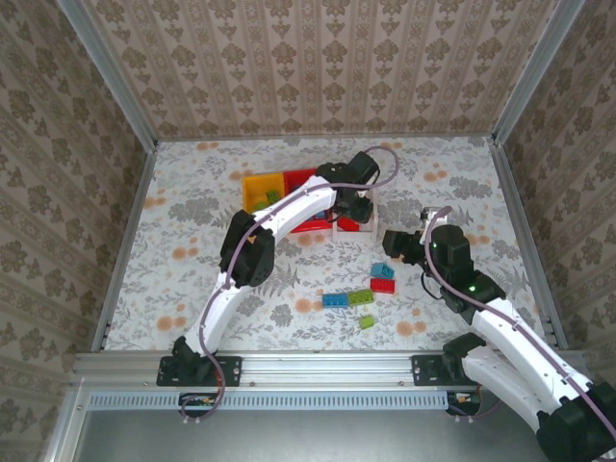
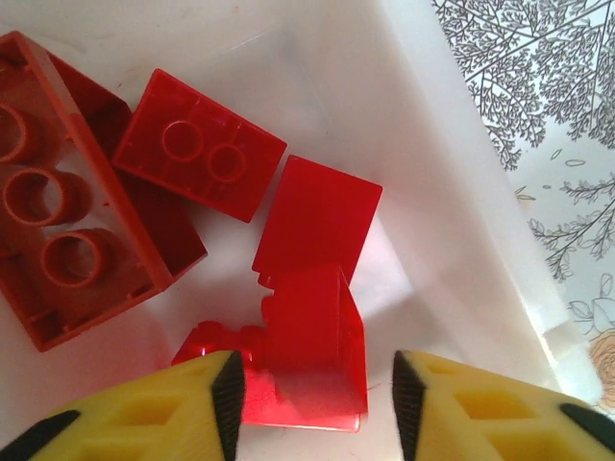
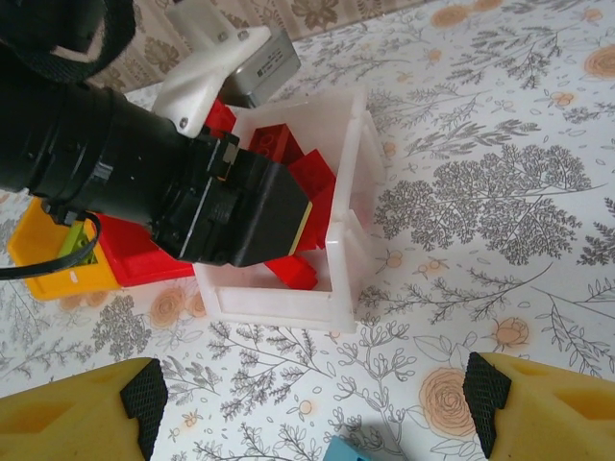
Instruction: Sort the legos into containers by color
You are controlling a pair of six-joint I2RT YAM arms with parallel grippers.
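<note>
The white bin (image 3: 348, 252) holds red legos (image 2: 202, 158), with the left gripper (image 2: 312, 399) spread above them. 2 green legos show in the yellow-orange bin (image 3: 38, 269). The right gripper (image 3: 312, 403) is spread over the bench (image 3: 480, 192).

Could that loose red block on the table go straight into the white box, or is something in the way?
Something is: the left pincer hangs open right over the white box, above the red blocks inside, covering much of its opening. The loose red block lies nearer the arms.

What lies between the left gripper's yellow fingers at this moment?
In the left wrist view, a small red plastic brick lies between the left gripper's open fingers, on the floor of the white plastic bin.
</note>
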